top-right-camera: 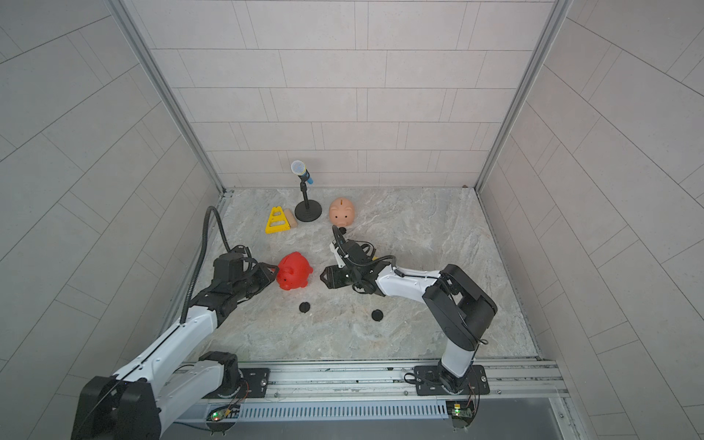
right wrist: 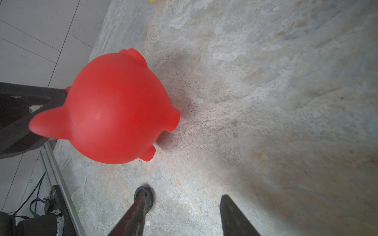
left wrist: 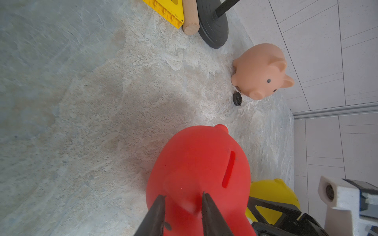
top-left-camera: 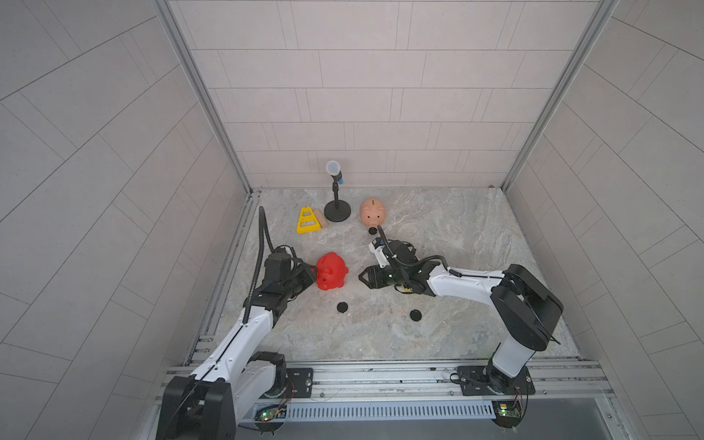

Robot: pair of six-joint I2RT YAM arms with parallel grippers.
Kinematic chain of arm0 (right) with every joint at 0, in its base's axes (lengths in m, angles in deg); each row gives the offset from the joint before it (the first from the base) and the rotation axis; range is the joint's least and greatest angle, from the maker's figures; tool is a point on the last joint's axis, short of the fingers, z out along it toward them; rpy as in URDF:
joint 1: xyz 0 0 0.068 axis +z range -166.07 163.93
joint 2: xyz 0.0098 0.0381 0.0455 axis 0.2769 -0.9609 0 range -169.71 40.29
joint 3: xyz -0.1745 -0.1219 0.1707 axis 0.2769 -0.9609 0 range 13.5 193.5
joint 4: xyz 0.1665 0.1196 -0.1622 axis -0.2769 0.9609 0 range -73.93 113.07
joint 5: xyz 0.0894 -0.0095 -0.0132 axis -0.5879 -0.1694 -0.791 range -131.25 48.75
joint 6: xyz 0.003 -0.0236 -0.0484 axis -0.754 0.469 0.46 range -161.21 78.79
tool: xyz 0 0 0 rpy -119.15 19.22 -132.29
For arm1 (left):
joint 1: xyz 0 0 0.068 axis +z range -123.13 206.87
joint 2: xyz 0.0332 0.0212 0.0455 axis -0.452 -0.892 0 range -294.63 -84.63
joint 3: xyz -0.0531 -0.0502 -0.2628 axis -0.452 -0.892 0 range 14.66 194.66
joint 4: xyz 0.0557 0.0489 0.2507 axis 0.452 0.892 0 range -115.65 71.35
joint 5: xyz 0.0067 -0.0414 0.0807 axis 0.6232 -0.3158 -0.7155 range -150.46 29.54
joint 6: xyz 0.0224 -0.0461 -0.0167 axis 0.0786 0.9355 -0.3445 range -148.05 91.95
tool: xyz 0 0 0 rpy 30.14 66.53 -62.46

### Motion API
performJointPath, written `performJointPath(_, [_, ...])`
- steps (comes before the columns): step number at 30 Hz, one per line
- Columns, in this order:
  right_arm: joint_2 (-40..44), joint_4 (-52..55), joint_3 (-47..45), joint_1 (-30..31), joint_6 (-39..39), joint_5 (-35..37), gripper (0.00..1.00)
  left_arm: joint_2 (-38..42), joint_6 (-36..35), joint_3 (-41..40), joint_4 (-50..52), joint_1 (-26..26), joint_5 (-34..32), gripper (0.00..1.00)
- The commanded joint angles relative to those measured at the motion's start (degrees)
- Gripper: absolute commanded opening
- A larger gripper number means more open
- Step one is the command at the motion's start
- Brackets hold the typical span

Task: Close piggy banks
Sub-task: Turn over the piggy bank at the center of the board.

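Note:
The red piggy bank (top-left-camera: 332, 271) (top-right-camera: 294, 271) stands left of the table's middle, coin slot (left wrist: 229, 169) up. My left gripper (top-left-camera: 314, 271) (left wrist: 183, 196) is shut on one ear of it. My right gripper (top-left-camera: 361, 277) (right wrist: 184, 197) hovers open and empty just right of the red piggy bank (right wrist: 114, 110). The peach piggy bank (top-left-camera: 373, 211) (left wrist: 259, 71) stands at the back. The yellow piggy bank (left wrist: 274, 192) shows only in part, behind the right gripper. Black plugs lie loose: two (top-left-camera: 343, 307) (top-left-camera: 415, 315) in front, one (top-left-camera: 372, 230) by the peach pig.
A microphone on a round black stand (top-left-camera: 337, 211), a yellow triangular frame (top-left-camera: 308, 221) and a wooden cylinder (top-left-camera: 320, 220) stand at the back left. Tiled walls close three sides; a metal rail (top-left-camera: 381, 375) runs along the front edge.

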State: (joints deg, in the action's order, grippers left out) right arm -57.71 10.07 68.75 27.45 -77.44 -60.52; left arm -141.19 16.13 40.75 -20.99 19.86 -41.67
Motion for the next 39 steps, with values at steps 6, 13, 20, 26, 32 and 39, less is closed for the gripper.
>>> performJointPath(6, [-1.3,1.0,1.6,0.6,0.3,-0.6,0.59,-0.5,-0.9,-1.3,7.3,0.4,-2.6,0.35])
performJointPath(13, [-1.6,1.2,1.8,0.7,0.3,-0.6,0.59,-1.4,-1.0,-1.0,7.3,0.6,-2.6,0.37])
performJointPath(20, [-1.8,1.4,1.9,0.8,0.5,-0.5,0.59,0.7,-1.0,-0.8,8.9,0.8,-3.5,0.38])
performJointPath(26, [-1.6,1.4,2.0,0.9,0.5,-0.4,0.59,4.4,-1.2,-0.7,11.1,0.8,-5.3,0.39])
performJointPath(32, [-1.8,1.4,2.0,0.9,0.6,-0.6,0.59,4.8,-1.2,-0.9,11.2,0.8,-4.0,0.39])
performJointPath(39, [-1.8,1.7,2.2,0.9,0.6,-0.7,0.59,4.9,-1.2,-0.9,11.2,0.8,-3.5,0.39])
